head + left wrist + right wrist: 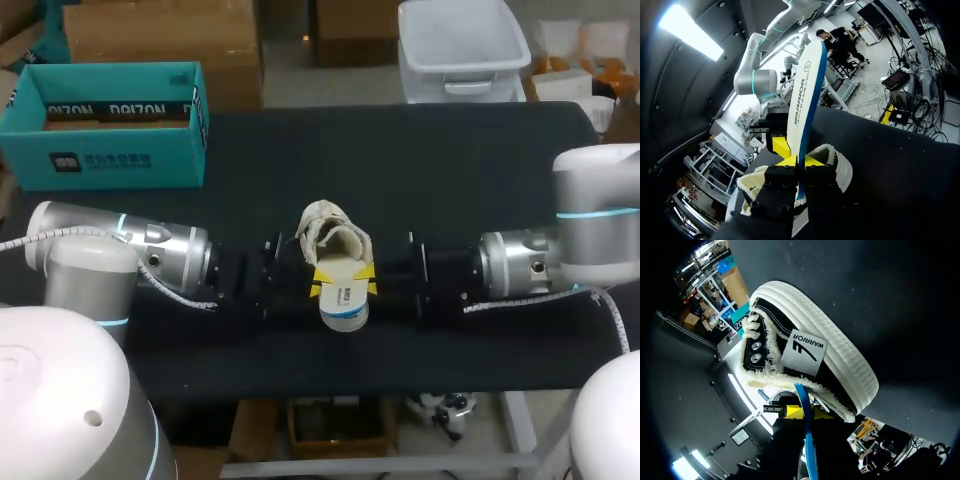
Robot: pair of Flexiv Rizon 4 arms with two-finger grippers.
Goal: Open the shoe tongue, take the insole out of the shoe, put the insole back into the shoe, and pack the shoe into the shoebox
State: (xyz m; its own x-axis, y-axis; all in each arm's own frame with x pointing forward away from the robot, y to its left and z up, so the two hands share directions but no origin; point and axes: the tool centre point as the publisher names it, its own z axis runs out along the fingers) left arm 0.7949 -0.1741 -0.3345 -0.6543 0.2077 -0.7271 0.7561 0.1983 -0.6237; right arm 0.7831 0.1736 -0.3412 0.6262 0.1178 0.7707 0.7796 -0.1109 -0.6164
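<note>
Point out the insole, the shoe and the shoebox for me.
insole (343, 300), head view, its white printed end
shoe (318, 225), head view, its fleecy collar
shoebox (105, 160), head view, its teal front wall

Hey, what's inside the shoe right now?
The insole pokes out of the shoe, pinched by the left gripper and right gripper. Fleecy lining shows around the opening; the toe end inside is hidden.

Black fleece-lined sneaker (335, 232) sits mid black table (470, 160), flat white insole (343, 298) jutting toward me (my left gripper (318, 280) clamps its left edge, right gripper (368, 280) its right); teal cardboard shoebox (110, 160) far-left behind.
</note>
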